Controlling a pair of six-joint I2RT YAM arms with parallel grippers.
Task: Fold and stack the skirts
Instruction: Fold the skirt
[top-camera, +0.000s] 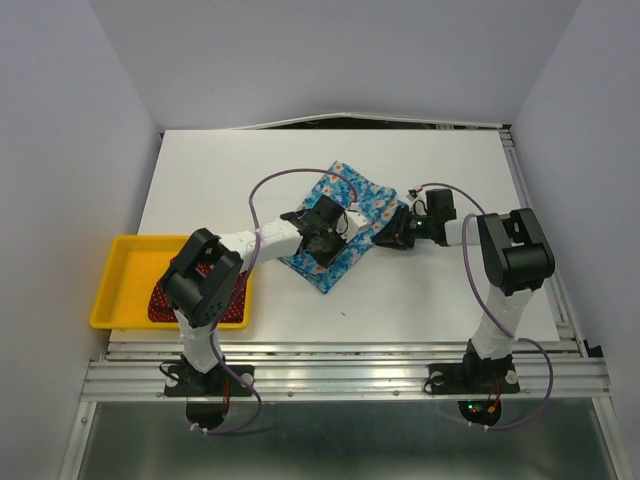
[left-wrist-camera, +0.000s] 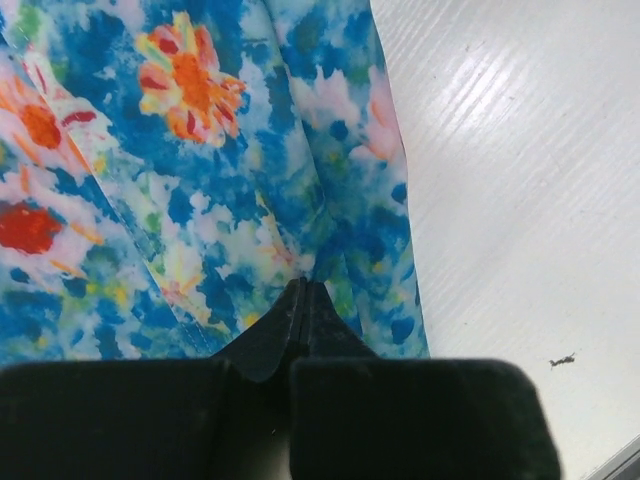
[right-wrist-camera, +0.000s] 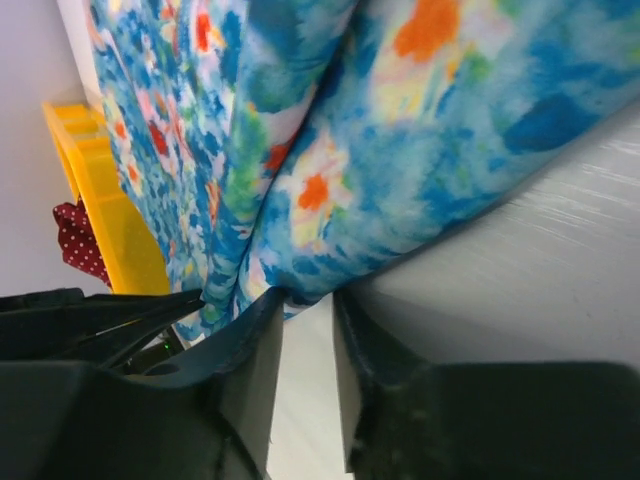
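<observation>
Now left gripper (left-wrist-camera: 305, 292) pinches one blue skirt (top-camera: 352, 190); right gripper (right-wrist-camera: 308, 300) parted; one red skirt (top-camera: 160, 302).

I've got one skirt (top-camera: 345, 200) lying mid-desk (top-camera: 450, 290), left tool (top-camera: 322, 240) on its near part, right tool (top-camera: 383, 232) at its right edge. The other skirt (top-camera: 157, 303) sits in the tray (top-camera: 120, 270), far left.

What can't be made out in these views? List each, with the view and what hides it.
- Dark red skirt in the yellow tray: top view, the left arm covers most; folded or not, unclear.
- Blue skirt, its middle: top view, the left gripper sits over it.
- Cloth between the right gripper's fingers or not: right wrist view, the skirt's edge hides it.
- Dark speck on the table: left wrist view, too small.
</observation>
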